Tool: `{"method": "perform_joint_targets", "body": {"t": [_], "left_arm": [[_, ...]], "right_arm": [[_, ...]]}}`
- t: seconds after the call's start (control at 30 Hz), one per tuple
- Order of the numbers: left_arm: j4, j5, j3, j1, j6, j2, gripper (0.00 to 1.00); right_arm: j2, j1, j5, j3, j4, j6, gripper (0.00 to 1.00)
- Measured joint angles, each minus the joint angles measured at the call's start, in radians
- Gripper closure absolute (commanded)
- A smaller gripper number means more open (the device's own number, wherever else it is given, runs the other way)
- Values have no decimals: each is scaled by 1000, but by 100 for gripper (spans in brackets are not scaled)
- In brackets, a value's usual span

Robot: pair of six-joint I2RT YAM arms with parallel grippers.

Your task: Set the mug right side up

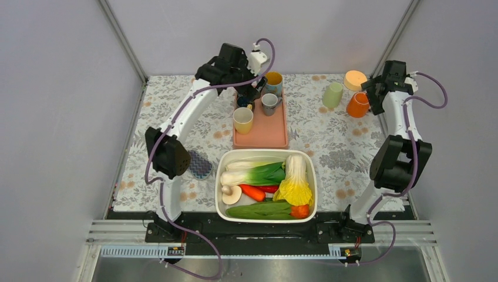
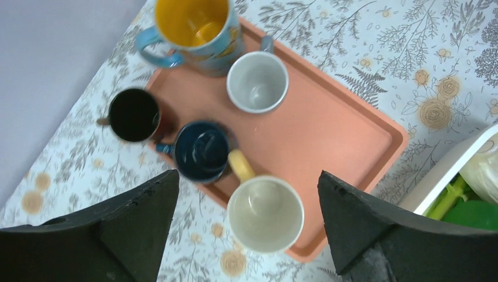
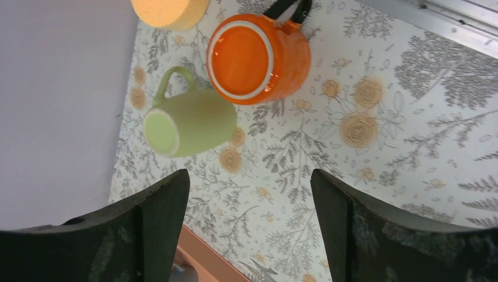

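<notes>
3 mugs stand base-up on the cloth at the far right corner: the orange mug (image 3: pixel 258 57), the green mug (image 3: pixel 189 122) just beside it on its left, and a peach mug (image 3: pixel 170 10) behind them, near the back wall. The right gripper (image 3: pixel 249 182) hangs over bare cloth short of the orange and green mugs, jaws wide, holding nothing. The orange mug's dark handle points away from it toward the side wall, which stands near that arm.

The left gripper (image 2: pixel 246 194) is spread wide too and holds nothing, above the tray (image 2: pixel 329 129). Upright mugs crowd the tray's far end: a blue mug (image 2: pixel 194 29) with a yellow inside, a grey mug (image 2: pixel 257 81), a navy mug (image 2: pixel 202 151) and a cream mug (image 2: pixel 265 214). A brown mug (image 2: pixel 134 114) sits at the tray's edge.

Bare cloth lies open between tray and green mug. A white bin (image 1: pixel 220 176) of vegetables fills the near middle, just in front of the tray.
</notes>
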Motion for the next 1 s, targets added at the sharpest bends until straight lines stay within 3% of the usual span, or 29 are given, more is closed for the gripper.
{"method": "perform_joint_targets", "body": {"t": [0.07,0.13,0.37,0.63,1.0], "left_arm": [[-10,-4,-41,28,-16,-54,6],[-24,-6,-76,56,-36,-94,5],[-40,-40,-172,122,-69,-128,5],[-57,-48,-181,121,-69,-128,5],[-62,-1,-181,153,-93,-128,5]], "right_arm": [[52,-2,-13,48,3,30,15],[92,0,-47,86,11,56,2],[286,72,-90,292,10,52,1],[640,187,-40,870,-193,-156,1],[721,220,124,882,-233,-404,0]]}}
